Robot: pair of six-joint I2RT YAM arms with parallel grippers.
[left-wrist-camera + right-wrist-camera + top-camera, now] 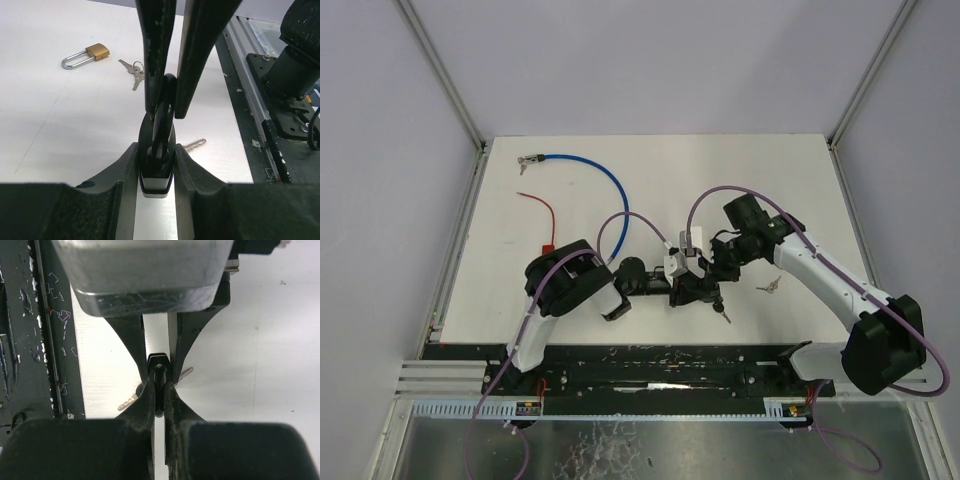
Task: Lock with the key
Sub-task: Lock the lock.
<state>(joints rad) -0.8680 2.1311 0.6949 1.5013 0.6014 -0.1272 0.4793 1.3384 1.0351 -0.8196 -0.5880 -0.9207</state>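
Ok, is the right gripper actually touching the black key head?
Touching. The right wrist view shows the right gripper with both fingers pressed against the black key head, with no gap on either side.

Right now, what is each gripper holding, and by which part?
Left gripper clamps a black padlock by its body; right gripper pinches its far end, likely the key's head.

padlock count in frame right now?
2. A brass padlock lies on the table beside a key bunch; a black padlock is clamped in the left gripper. The blue cable lock isn't counted; others may be hidden.
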